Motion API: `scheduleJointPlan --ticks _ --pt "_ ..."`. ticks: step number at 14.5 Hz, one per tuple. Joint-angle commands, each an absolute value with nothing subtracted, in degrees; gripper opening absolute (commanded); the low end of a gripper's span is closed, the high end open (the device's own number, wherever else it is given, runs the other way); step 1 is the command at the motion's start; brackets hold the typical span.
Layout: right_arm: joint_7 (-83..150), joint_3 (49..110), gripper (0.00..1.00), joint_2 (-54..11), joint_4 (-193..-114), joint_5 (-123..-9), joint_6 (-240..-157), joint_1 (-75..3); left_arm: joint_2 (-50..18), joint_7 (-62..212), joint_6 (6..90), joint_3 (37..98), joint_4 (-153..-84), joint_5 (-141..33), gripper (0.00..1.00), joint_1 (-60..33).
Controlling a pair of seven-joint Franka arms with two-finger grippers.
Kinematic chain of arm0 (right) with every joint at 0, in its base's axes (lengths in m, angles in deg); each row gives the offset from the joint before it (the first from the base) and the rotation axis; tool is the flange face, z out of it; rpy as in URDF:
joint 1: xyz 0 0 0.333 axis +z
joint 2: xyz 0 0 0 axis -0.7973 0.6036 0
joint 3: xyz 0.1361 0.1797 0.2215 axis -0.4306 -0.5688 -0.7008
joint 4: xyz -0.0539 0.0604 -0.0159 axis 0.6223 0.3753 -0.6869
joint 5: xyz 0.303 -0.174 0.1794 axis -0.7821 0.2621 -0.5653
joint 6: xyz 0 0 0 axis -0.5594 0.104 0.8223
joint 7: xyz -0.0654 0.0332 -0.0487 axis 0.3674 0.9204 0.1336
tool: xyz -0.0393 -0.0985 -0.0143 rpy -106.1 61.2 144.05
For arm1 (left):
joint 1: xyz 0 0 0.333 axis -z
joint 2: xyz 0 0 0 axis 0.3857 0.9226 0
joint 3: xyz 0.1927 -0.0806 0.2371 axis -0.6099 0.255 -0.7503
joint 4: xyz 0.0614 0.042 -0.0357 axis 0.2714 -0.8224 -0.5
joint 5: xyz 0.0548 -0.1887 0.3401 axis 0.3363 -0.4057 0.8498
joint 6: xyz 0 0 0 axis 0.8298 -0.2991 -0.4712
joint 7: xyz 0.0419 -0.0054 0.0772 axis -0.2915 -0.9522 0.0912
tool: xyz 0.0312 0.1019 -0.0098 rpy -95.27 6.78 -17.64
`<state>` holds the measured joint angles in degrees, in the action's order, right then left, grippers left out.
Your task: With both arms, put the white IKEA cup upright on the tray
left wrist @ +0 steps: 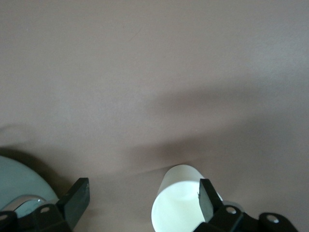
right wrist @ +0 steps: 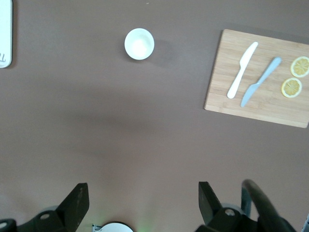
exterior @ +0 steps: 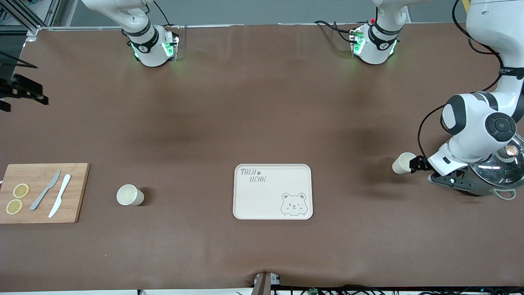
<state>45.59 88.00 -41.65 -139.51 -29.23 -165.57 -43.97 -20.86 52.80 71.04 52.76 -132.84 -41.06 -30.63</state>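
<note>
A white cup (exterior: 403, 163) stands upright toward the left arm's end of the table, level with the tray's edge that is farther from the front camera. My left gripper (exterior: 416, 163) is low beside it and open. In the left wrist view the cup (left wrist: 176, 212) sits against one finger (left wrist: 206, 198), off-centre in the open gripper (left wrist: 142, 191). A second white cup (exterior: 130, 195) stands upright between the cream bear tray (exterior: 262, 196) and the cutting board. My right gripper (right wrist: 141, 191) is open and empty, high over its arm's base, and at the left edge of the front view.
A pot with a glass lid (exterior: 499, 168) stands under the left arm's wrist. A wooden cutting board (exterior: 77, 192) at the right arm's end holds two knives (exterior: 53, 194) and two lemon slices (exterior: 17, 198). The right wrist view shows the second cup (right wrist: 139, 44) and the board (right wrist: 219, 77).
</note>
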Motion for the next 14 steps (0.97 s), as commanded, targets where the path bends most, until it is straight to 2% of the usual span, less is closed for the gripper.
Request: scheduleJointPlan --ticks 1,4,8,10,14 --pt "45.01 88.25 1.00 -38.84 -138.83 -28.80 -167.38 -41.89 -23.45 51.69 73.31 54.86 -136.90 -41.24 1.00 -33.31" --pt "45.28 88.25 1.00 -37.17 -139.01 -29.34 -169.22 -41.98 -24.59 51.60 79.62 57.41 -141.89 -41.24 1.00 -37.26" --pt "45.63 88.25 1.00 -34.79 -142.16 -29.34 -179.85 -40.92 -24.51 51.60 85.17 61.98 -145.34 -41.24 1.00 -42.45" --pt "45.63 88.25 1.00 -33.21 -144.89 -29.34 -185.29 -40.92 -24.33 51.60 86.41 62.07 -146.04 -41.24 1.00 -42.46" --pt "45.80 88.25 1.00 -28.82 -148.40 -33.35 -189.25 -43.81 -23.72 51.69 88.17 62.07 -147.28 -41.24 1.00 -42.46"
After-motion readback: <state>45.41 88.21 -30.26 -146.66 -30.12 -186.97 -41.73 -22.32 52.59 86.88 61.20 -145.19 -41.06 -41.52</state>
